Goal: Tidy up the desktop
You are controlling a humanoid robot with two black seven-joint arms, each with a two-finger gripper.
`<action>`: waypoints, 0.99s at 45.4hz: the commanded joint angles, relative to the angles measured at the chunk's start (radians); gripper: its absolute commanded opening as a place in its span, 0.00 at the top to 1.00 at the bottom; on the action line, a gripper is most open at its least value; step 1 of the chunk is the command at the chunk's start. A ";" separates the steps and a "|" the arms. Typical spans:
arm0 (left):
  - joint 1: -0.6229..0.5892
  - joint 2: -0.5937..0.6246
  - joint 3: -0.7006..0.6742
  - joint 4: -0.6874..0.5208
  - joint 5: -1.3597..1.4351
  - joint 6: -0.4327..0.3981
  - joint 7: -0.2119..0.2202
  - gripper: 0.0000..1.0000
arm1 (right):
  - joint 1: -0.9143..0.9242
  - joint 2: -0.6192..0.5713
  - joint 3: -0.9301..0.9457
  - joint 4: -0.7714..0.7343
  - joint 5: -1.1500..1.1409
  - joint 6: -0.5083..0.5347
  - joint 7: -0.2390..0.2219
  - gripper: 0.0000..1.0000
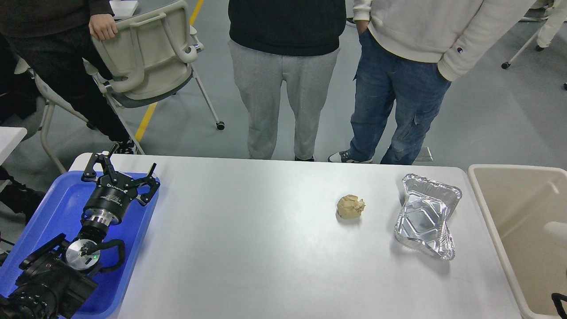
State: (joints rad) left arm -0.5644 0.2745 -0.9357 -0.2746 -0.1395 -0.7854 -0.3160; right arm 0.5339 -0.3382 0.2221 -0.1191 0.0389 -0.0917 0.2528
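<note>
Since the crumpled tan paper ball (350, 206) looks light and soft on the large white worktop (248, 248), the wide-open, empty left claw (120, 171) could pinch it anywhere; the right claw is unseen.

Your left arm (53, 270) hides blue tray (48, 208) floor beneath left claw (122, 170). Far right of claw, beige bin (518, 230) runs off frame edge. Beyond claw, three bystanders cut off above waist. Your right claw: only dark sliver at bottom-right corner.

Single head view — forward and down over the desktop (266, 248), fairly near.
</note>
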 commanded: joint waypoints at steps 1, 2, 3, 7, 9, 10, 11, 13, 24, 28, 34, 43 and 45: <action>0.000 0.000 0.000 0.000 0.000 0.000 0.000 0.00 | -0.005 0.011 -0.003 -0.007 0.006 0.004 0.000 0.00; 0.000 0.000 0.000 -0.001 0.000 0.000 0.000 0.00 | -0.005 0.011 0.000 -0.007 0.006 0.004 -0.001 0.00; 0.000 0.000 0.000 0.000 0.000 0.000 0.000 0.00 | -0.005 0.011 0.002 -0.007 0.006 0.004 -0.001 0.00; 0.000 0.000 0.000 -0.001 0.001 0.000 0.000 0.00 | -0.005 0.011 -0.007 -0.007 0.006 0.006 -0.001 0.00; 0.000 0.000 0.000 -0.001 0.001 0.000 0.000 0.00 | -0.005 0.010 -0.004 -0.007 0.006 0.006 -0.001 0.00; 0.000 0.000 0.000 -0.001 0.001 0.000 0.000 0.00 | -0.003 0.010 0.000 -0.007 0.006 0.006 -0.001 0.00; 0.000 0.000 0.000 0.000 0.001 0.000 0.000 0.00 | -0.003 0.010 0.000 -0.007 0.006 0.006 -0.001 0.00; 0.000 0.000 0.000 -0.001 0.001 0.000 0.000 0.00 | -0.003 0.008 0.005 -0.007 0.006 0.007 -0.001 0.00; 0.000 -0.001 0.000 0.000 0.001 0.000 0.000 0.00 | 0.014 -0.008 0.074 -0.002 0.029 0.099 0.000 0.00; 0.000 0.000 0.000 0.000 0.000 0.000 0.000 0.00 | 0.024 -0.068 0.178 0.025 0.073 0.268 0.010 0.00; 0.000 0.000 0.000 0.000 0.000 0.000 -0.001 0.00 | 0.005 -0.202 0.443 0.287 0.062 0.372 0.013 0.00; 0.000 0.000 0.000 0.000 0.000 0.000 -0.002 0.00 | -0.048 -0.223 0.693 0.536 -0.138 0.362 0.063 0.00; 0.000 0.000 0.000 0.000 0.000 0.000 -0.001 0.00 | -0.055 -0.211 0.749 0.578 -0.203 0.363 0.089 0.00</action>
State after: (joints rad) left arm -0.5647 0.2744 -0.9357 -0.2748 -0.1394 -0.7854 -0.3169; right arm 0.5150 -0.5104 0.6774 0.2064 0.0229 0.2182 0.2785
